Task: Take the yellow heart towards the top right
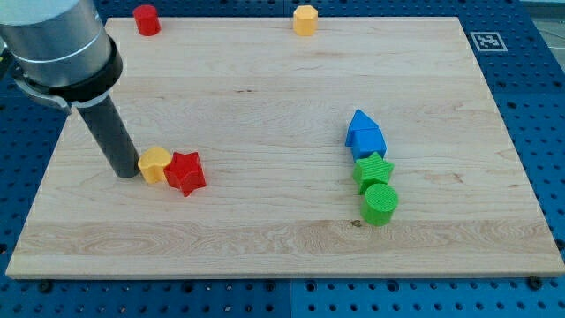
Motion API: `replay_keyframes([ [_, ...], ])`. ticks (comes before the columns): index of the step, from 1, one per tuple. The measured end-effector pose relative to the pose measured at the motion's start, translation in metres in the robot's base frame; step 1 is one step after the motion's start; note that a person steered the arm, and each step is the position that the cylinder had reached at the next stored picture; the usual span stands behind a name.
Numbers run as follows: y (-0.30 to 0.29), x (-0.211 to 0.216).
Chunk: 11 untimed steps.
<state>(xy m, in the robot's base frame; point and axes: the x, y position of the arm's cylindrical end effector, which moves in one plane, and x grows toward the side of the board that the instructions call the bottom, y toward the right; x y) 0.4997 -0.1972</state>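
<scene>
- yellow heart (pixel 155 164): you'll find it at the board's left, my tip (pixel 126 173) touching its left side; a bare rod, no jaws to open or close.
- red star (pixel 186 172) touches the heart's right side.
- well apart on the right: blue blocks (pixel 365 134), green star (pixel 373 169), green cylinder (pixel 380 204).
- top edge: red cylinder (pixel 146 19), yellow hexagonal block (pixel 305 19).

The yellow heart (pixel 155 164) lay flat on the board's left half, approx. mid-height in the view, lobes not clearly readable from this angle. Its left side touched my tip (pixel 126 170); its right side pressed against the red star (pixel 185 172), no gap btw. them.
</scene>
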Motion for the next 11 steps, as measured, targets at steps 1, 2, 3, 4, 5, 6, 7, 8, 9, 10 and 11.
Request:
replay_keyframes([
  [1,0.005,0.043],
  [2,0.035,0.036],
  [3,0.043,0.0],
  [4,0.043,-0.023],
  [5,0.042,-0.039],
  [6,0.041,-0.048],
  [7,0.035,-0.052],
  [8,0.014,-0.045],
  [9,0.015,-0.064],
  [10,0.029,-0.089],
  [11,0.042,-0.112],
])
